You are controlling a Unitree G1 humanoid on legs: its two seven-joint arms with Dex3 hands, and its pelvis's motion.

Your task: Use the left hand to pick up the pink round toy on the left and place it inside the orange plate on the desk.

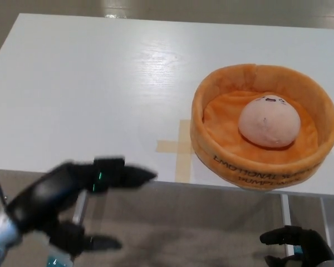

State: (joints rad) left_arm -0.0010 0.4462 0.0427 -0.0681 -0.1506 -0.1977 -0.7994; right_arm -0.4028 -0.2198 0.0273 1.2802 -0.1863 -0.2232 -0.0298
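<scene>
Pink round toy (pixel 269 119) sits inside the orange plate (pixel 222 151), roughly centred on its floor, small face marks on top, touching nothing but the plate. Plate is a soft plush dish with a raised rim and dark lettering on its front wall; it stands on the right part of the white counter (pixel 100 83), its front wall at the counter's near edge. Tan tape cross (pixel 178 149) lies on the counter just left of the plate, near the front edge. Left robot hand (pixel 72 203) is low at bottom left, below and in front of the counter edge, blurred; released, holding nothing, fingers spread, one finger pointing right toward the plate, thumb lower down. A small green light shows on it. It is well apart from plate and toy. Right robot hand (pixel 298 247) shows partly at the bottom right corner, under the counter level, dark fingers curled; cannot tell whether clenched or loose.
</scene>
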